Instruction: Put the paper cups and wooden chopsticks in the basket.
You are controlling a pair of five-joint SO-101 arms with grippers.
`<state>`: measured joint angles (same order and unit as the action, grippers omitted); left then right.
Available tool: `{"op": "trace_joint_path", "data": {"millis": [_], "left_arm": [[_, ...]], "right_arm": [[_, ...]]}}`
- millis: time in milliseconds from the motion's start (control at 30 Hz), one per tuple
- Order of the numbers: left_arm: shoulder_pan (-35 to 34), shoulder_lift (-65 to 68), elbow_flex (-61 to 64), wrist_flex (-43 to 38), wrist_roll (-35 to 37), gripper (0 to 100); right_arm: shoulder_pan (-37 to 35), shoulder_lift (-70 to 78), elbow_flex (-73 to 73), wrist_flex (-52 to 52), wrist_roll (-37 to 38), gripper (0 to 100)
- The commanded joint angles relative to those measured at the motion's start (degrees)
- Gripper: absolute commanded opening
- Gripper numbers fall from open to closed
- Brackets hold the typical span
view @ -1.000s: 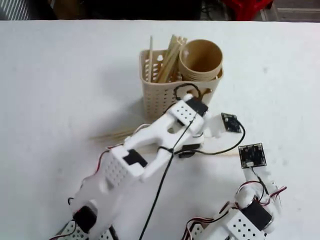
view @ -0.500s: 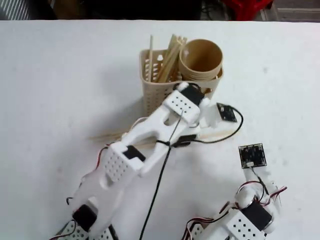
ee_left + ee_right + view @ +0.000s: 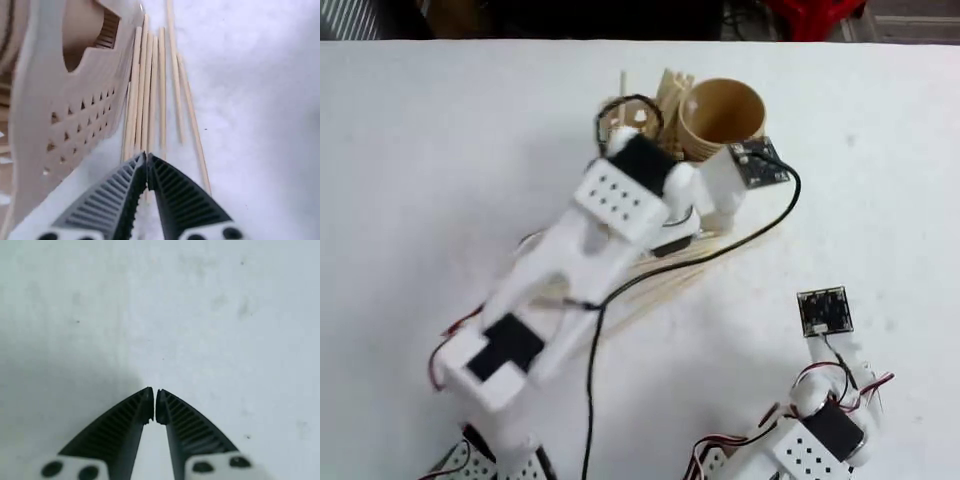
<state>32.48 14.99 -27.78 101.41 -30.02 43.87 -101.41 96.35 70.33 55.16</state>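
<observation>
Beside the basket [image 3: 75, 115], the left gripper [image 3: 146, 160], jaws closed, noses the wooden chopsticks [image 3: 147, 90] lying along its near wall; better to open and straddle the bundle mid-length. Paper cups [image 3: 720, 150] sit inside.

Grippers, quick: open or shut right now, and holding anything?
Left gripper: jaws shut at the ends of the chopsticks; whether they pinch one cannot be told.
Right gripper: jaws shut, holding nothing.

A white, evenly lit tabletop [image 3: 420, 150] spans the scene. Beyond its far edge the room is dark, with a red object [image 3: 815, 14] and pale slats [image 3: 345, 15].
</observation>
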Motion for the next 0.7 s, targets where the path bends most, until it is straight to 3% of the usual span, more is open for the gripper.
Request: {"op": "trace_joint_path", "data": {"millis": [0,133,267,367,667], "left_arm": [[-1.2,-7.5,6.7,-1.2,0.2,3],[-1.4,-7.9,20.6,-8.7,0.2,4],[0.5,-8.0,33.9,-20.7,0.2,14],[1.5,-7.6,39.9,-29.0,0.2,15],[1.6,-4.3,41.3,-38.9,1.5,15]], "right_arm": [[-0.7,-0.4,0.6,0.5,0.7,3.3],[-0.7,-0.4,0.6,0.5,0.3,3.3],[-0.7,-0.4,0.6,0.6,0.2,3.3],[-0.7,-0.4,0.6,0.7,-0.6,3.3],[-0.7,-0.4,0.6,0.4,-2.2,3.3]]}}
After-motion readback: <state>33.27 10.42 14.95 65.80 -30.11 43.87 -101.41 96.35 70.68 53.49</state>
